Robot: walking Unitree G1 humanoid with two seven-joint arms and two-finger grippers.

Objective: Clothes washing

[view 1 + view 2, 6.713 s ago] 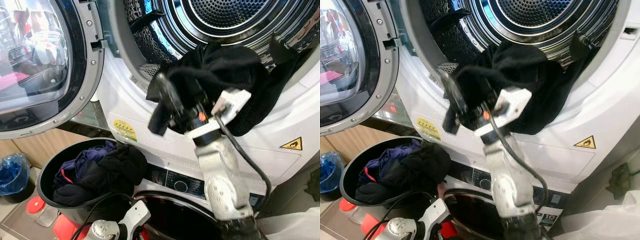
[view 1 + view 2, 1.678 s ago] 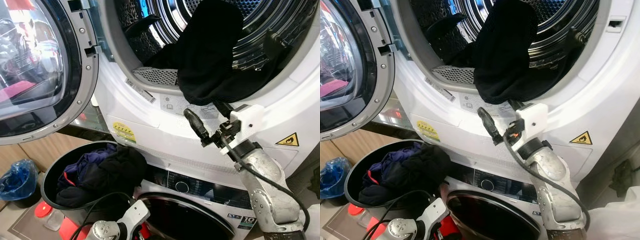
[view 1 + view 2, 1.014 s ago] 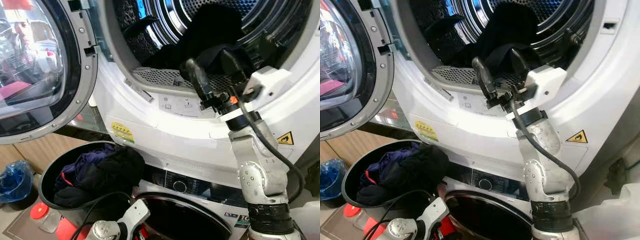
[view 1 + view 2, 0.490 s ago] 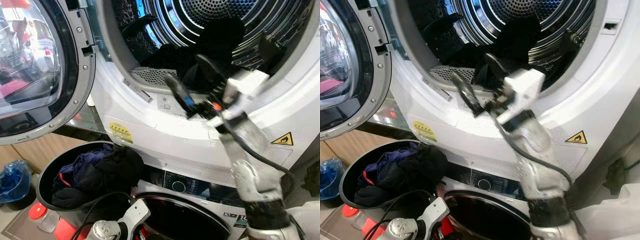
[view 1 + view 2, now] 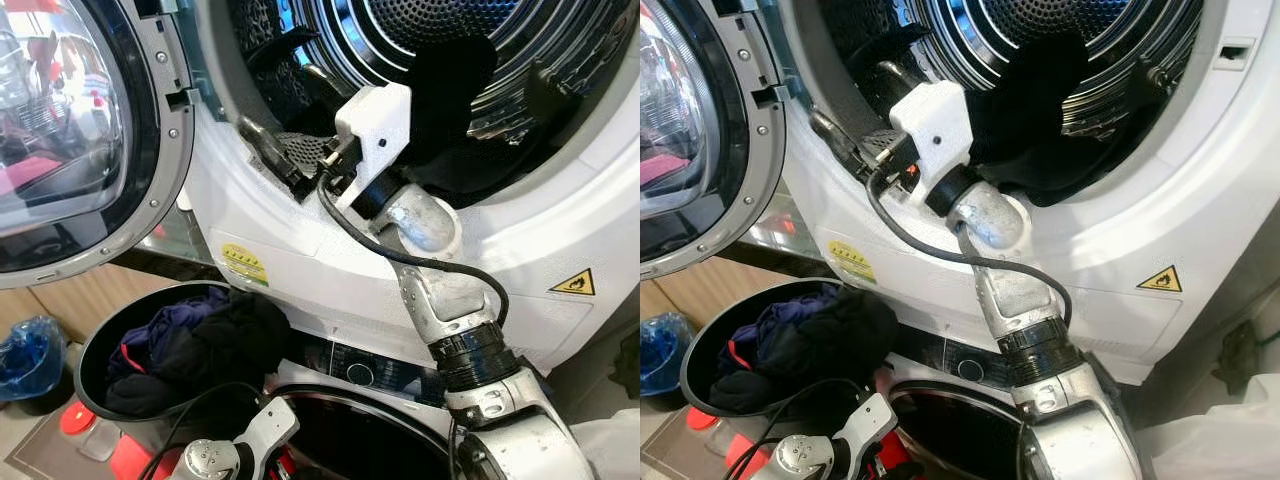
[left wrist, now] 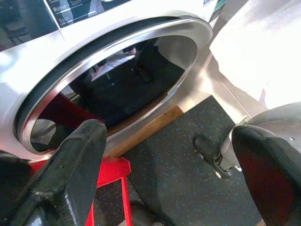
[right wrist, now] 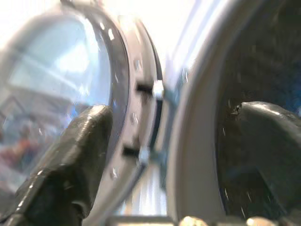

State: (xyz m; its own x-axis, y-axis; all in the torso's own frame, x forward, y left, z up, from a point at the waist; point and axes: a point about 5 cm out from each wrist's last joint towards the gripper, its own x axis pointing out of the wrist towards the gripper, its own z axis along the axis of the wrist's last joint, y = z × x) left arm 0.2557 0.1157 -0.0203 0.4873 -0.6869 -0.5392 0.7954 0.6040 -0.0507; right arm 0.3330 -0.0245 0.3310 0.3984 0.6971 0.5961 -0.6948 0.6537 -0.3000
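The upper machine's drum [image 5: 420, 25] stands open, and a black garment [image 5: 450, 95] lies inside it, behind the rim. My right gripper [image 5: 280, 105] is raised at the left side of the opening, open and empty, with one finger [image 5: 270, 155] against the white front rim. In the right wrist view the fingers [image 7: 70, 155] are spread, with the open round door [image 7: 70, 80] beyond them. A black basket [image 5: 95, 340] low on the left holds dark and purple clothes [image 5: 200, 340]. My left gripper [image 6: 169, 155] hangs low, open, in front of the lower machine's door [image 6: 117, 80].
The glass door [image 5: 70, 130] is swung wide to the left. A red stool [image 6: 108, 174] stands on the dark floor under the lower machine. A blue bag [image 5: 25, 345] lies left of the basket. My right arm's cable [image 5: 400, 260] loops across the machine's front.
The right gripper has swung left from the middle of the opening to its left rim. Over the earlier frames the black garment went from the rim into the drum.
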